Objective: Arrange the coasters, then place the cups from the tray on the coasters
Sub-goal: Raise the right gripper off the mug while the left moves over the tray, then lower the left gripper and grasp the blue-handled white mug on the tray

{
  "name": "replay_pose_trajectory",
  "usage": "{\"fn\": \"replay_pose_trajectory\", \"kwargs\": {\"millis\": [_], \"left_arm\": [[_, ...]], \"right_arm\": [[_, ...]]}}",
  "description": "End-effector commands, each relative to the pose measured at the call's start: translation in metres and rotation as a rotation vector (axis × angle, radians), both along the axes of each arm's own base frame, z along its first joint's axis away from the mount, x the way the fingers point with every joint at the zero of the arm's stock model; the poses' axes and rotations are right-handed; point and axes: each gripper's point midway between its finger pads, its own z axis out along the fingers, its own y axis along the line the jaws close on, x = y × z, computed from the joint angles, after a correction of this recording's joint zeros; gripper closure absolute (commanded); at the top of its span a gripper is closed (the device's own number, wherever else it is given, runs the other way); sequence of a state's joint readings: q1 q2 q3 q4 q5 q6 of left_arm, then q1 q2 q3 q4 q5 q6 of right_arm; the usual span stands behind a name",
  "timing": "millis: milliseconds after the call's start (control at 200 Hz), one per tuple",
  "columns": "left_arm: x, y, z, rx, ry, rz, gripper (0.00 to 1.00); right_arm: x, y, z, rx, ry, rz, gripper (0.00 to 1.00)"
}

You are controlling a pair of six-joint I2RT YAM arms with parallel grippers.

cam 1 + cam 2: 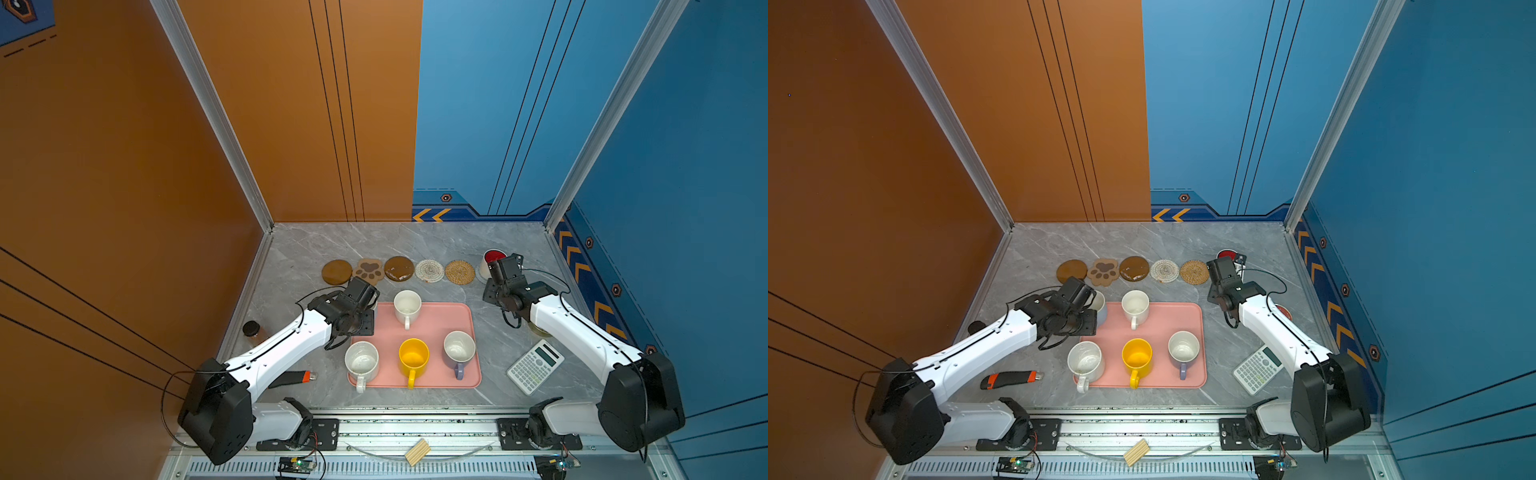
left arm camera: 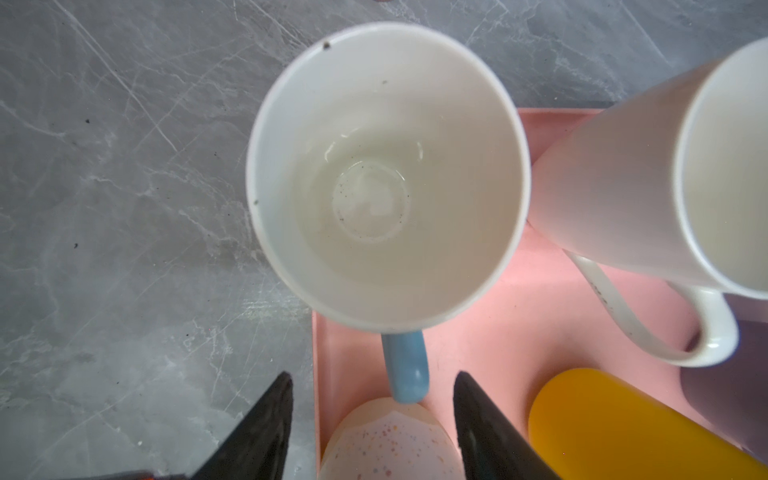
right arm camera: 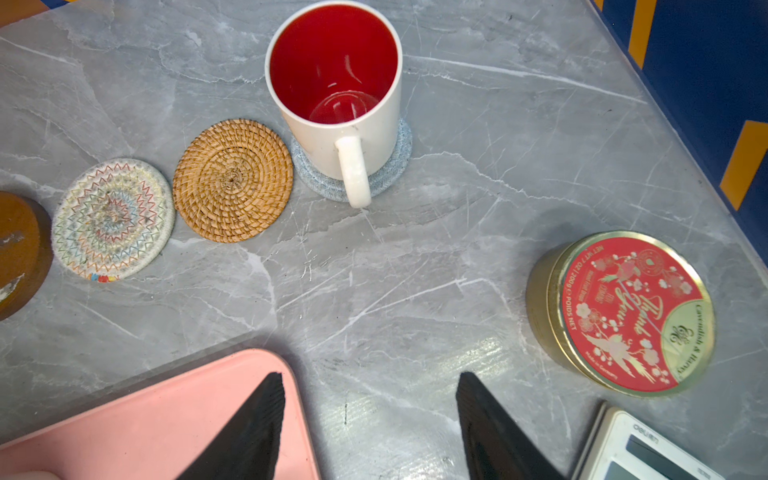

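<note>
Six coasters lie in a row at the back: a brown disc [image 1: 336, 272], the paw [image 1: 368, 270], a second brown disc [image 1: 399, 268], the cream woven one [image 1: 429, 271], the rattan one [image 1: 459, 272] and the blue-grey one [image 3: 395, 166]. The red-lined cup [image 3: 336, 95] stands on the blue-grey one. The pink tray [image 1: 436, 324] holds the white [image 1: 407, 305], speckled [image 1: 361, 361], yellow [image 1: 413, 356], lavender [image 1: 459, 349] and light blue [image 2: 386, 178] cups. My left gripper [image 2: 372, 376] is open, its jaws either side of the blue handle [image 2: 407, 365] without touching it. My right gripper [image 3: 369, 376] hangs open and empty near the red-lined cup.
A red-topped tin [image 3: 623, 311] and a white calculator [image 1: 535, 365] sit right of the tray under my right arm. A black and orange box cutter [image 1: 293, 377] and a dark-lidded jar [image 1: 251, 330] lie on the left. Walls close in the sides and back.
</note>
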State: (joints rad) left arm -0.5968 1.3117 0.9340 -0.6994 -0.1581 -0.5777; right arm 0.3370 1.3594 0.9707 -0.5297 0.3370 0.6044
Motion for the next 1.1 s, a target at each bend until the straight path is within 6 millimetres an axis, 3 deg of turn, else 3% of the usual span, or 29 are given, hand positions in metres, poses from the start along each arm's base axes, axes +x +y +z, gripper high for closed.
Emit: {"fn": "replay_pose_trajectory", "kwargs": {"millis": [0, 566, 1097], "left_arm": [[0.011, 0.001, 0.006, 0.019, -0.026, 0.030, 0.38], [0.022, 0.006, -0.010, 0.043, 0.015, 0.048, 0.43], [0.024, -0.001, -0.018, 0.023, 0.040, 0.030, 0.60]], "right_arm": [[-0.003, 0.002, -0.001, 0.017, -0.005, -0.006, 0.35], [-0.001, 0.002, 0.006, 0.007, -0.007, 0.000, 0.35], [-0.002, -0.001, 0.007, -0.003, -0.004, -0.004, 0.35]]}}
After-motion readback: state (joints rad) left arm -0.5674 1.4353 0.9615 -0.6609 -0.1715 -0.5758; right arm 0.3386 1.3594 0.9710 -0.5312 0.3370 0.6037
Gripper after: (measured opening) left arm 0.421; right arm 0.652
